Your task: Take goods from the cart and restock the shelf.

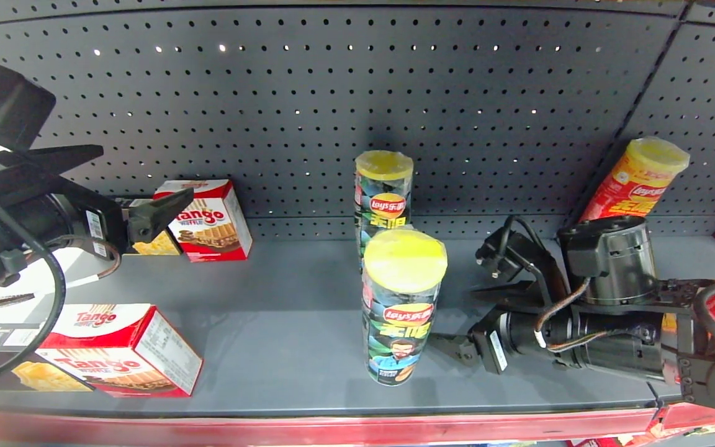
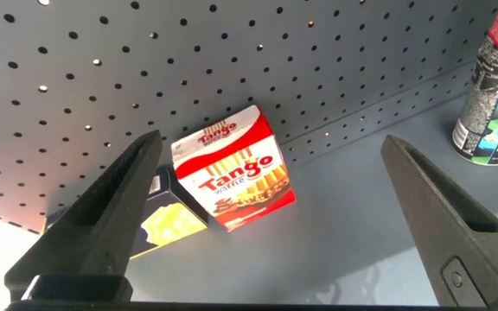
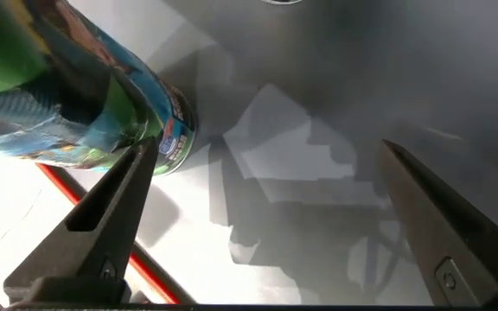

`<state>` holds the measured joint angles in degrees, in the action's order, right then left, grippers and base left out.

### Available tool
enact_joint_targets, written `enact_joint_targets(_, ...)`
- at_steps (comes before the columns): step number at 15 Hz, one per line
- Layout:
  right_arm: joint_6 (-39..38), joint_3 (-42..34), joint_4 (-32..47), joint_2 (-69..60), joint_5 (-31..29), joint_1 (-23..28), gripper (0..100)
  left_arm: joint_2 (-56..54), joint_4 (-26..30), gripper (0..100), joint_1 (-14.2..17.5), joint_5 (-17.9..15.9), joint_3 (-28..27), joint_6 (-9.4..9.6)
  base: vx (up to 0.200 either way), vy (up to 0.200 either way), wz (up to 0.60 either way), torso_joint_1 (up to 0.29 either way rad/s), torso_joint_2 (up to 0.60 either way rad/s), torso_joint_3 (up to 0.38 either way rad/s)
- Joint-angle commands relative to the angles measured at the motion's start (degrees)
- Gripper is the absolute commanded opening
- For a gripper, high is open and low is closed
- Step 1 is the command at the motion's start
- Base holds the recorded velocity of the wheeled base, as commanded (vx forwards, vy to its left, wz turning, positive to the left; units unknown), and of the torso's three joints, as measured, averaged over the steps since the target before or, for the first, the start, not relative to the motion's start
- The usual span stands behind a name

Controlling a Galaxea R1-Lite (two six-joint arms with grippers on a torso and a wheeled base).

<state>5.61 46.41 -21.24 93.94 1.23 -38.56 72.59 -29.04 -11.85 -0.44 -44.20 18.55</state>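
Two dark cans [image 1: 384,186] [image 1: 401,310], two wafer boxes [image 1: 211,220] [image 1: 121,354]

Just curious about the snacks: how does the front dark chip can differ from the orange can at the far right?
The front dark can wears a blue-green wrap; the orange can is red-orange. The dark can stands mid-shelf towards the front; the orange can sits farther back by the pegboard. Both have yellow lids.

Left hand [image 2: 271,141] spread wide — wafer box [image 2: 234,168] on shelf [image 2: 361,220] beyond.
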Motion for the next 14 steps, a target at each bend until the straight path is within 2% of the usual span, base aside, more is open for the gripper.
enact_joint_targets(1, 0.02, -0.18, -0.03, 0.10, 0.00, -0.29, 100, 0.27, -0.05, 100, 0.07, 0.00, -0.01, -0.01, 0.000, 0.000, 0.00, 0.000, 0.00, 0.000)
enact_joint_targets(14, 0.02, 0.44, -0.03, 0.37, 0.00, 0.24, 100, 0.27, -0.32, 100, 0.07, 0.00, 0.08, -0.01, 0.000, 0.000, 0.00, 0.000, 0.00, 0.000)
